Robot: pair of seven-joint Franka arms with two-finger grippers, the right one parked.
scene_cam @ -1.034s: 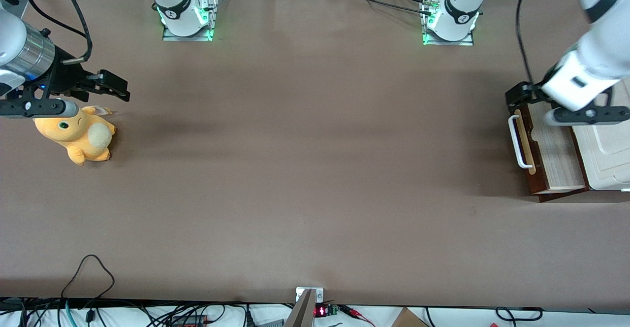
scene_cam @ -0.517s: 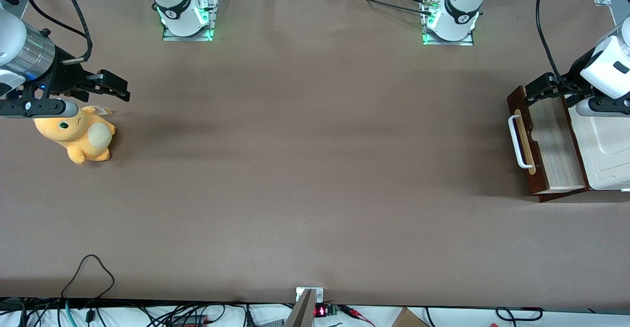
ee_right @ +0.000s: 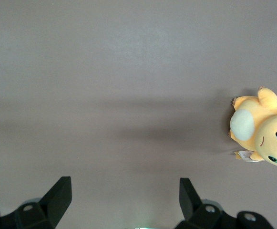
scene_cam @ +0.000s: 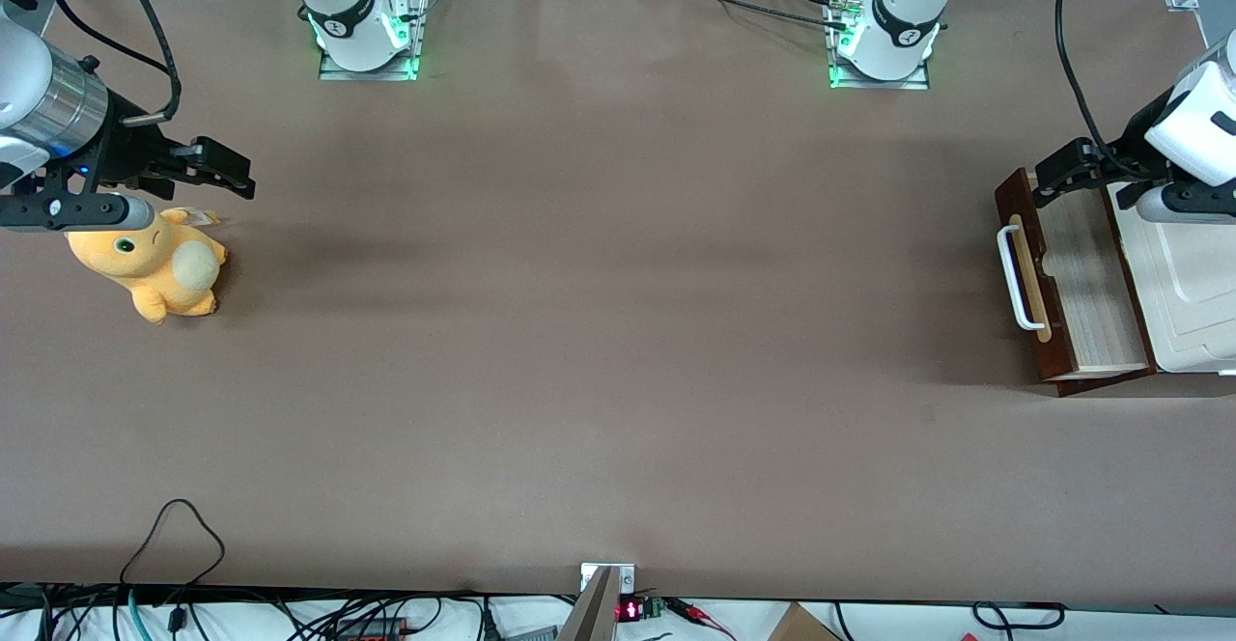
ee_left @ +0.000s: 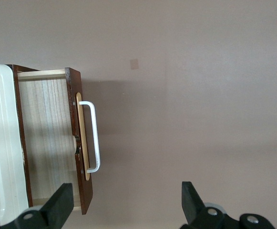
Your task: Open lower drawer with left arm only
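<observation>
Drawer (scene_cam: 1086, 279) stands pulled out at the working arm's end of the table (scene_cam: 618, 332), pale wood inside showing, white handle (scene_cam: 1011, 277) free. Gripper (scene_cam: 1072, 170) hangs above the drawer's corner farther from the front camera, fingers (ee_left: 62, 205) spread wide, holding nothing

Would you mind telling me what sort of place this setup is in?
Most likely a robotics lab: arms bolted to a brown table, loose cables along its edge. The gripper, open, hovers over the pulled-out lower drawer; a plush toy lies toward the parked arm's end.
</observation>
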